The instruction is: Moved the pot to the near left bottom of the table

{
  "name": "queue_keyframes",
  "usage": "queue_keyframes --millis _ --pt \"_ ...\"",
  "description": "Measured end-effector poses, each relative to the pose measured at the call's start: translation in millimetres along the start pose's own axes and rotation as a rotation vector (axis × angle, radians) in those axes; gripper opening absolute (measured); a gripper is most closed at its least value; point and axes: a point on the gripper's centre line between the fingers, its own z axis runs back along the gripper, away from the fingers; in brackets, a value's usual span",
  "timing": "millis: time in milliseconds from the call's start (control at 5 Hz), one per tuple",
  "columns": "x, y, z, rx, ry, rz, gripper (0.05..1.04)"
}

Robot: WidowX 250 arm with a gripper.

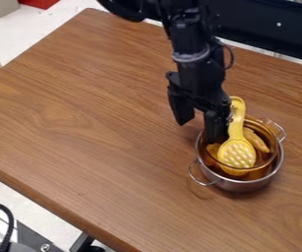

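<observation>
The gripper [197, 131] hangs at the upper left side of the pot, with its fingers spread apart. One finger is to the left, above the bare wood, and the other dips at the pot's left rim. The silver pot [242, 185] stands upright on the right part of the table, its two loop handles pointing lower left and upper right. Inside it sits an amber see-through bowl [266, 166]. A yellow utensil with a dotted head [237, 153] leans in the bowl, its handle up beside the gripper, near a yellow-orange piece [256, 140].
The brown wooden table [87, 118] has its near left edge running diagonally from the left side to the bottom. A dark bar [271, 27] crosses behind the table at the top right. Off the near left corner are a black cable [10, 224] and metal equipment.
</observation>
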Motion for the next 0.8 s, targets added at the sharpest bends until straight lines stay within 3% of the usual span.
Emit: queue_keyframes --millis 600,800 --pt "-4 -3 -9 0.024 -0.007 0.003 0.999" --pt "-6 -4 -15 0.026 0.014 0.014 0.979"
